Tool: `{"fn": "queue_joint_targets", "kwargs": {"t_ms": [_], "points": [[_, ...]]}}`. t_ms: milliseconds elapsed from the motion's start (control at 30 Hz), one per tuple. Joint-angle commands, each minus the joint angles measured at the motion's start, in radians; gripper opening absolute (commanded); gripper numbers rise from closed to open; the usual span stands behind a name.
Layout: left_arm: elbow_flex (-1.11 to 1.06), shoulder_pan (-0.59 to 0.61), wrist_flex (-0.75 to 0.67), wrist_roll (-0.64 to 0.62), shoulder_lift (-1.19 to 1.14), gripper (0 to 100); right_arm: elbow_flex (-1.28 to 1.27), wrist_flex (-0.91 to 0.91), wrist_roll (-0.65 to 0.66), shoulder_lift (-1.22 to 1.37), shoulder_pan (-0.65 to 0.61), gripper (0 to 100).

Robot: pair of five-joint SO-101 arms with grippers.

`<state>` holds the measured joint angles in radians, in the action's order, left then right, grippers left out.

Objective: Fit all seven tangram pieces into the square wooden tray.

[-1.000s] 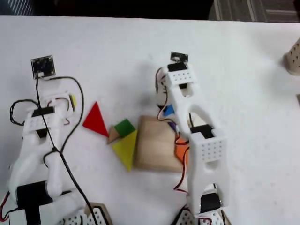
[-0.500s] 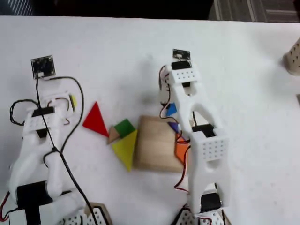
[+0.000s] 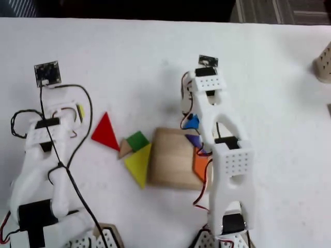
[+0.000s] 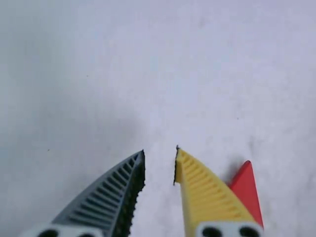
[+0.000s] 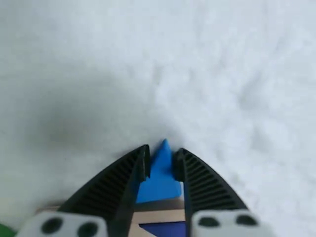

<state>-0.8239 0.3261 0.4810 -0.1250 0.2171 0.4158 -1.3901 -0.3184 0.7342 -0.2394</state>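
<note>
My right gripper [image 5: 162, 154] is shut on a blue piece [image 5: 160, 173], held at the far right corner of the wooden tray [image 3: 170, 157]. In the high view the blue piece [image 3: 191, 121] shows under the right arm [image 3: 207, 85]. A purple piece [image 3: 195, 139] and an orange piece [image 3: 200, 164] lie along the tray's right side, partly under that arm. Left of the tray lie a red triangle [image 3: 105, 132], a green piece [image 3: 137, 140], a small tan triangle [image 3: 124, 149] and a yellow triangle [image 3: 139, 164]. My left gripper [image 4: 159, 159] is open over bare table, with the red triangle [image 4: 245, 190] beside its yellow finger.
The table [image 3: 129, 57] is white. A tan perforated object [image 3: 323, 64] stands at the right edge. The left arm's black cable [image 3: 77, 150] runs down beside the red triangle. A wooden block [image 3: 111, 233] sits by the arm bases at the front.
My right arm has shifted to the right with the blue piece held in its gripper. The left arm and the other pieces have kept still.
</note>
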Motion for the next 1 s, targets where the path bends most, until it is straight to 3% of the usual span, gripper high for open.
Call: {"fn": "queue_joint_targets", "kwargs": {"t_ms": [0,233,433,967], "points": [[0.005,0.005,0.006,0.006,0.001,14,0.044,0.015,-0.003,0.002,-0.016,5.3],[0.005,0.005,0.006,0.006,0.001,14,0.046,-0.044,0.000,-0.047,-0.015,6.1],[0.005,0.005,0.006,0.006,0.001,14,0.037,-0.117,-0.003,-0.111,-0.018,22.8],[0.006,0.005,0.006,0.006,0.001,14,-0.020,-0.061,-0.075,-0.030,-0.068,14.8]]}}
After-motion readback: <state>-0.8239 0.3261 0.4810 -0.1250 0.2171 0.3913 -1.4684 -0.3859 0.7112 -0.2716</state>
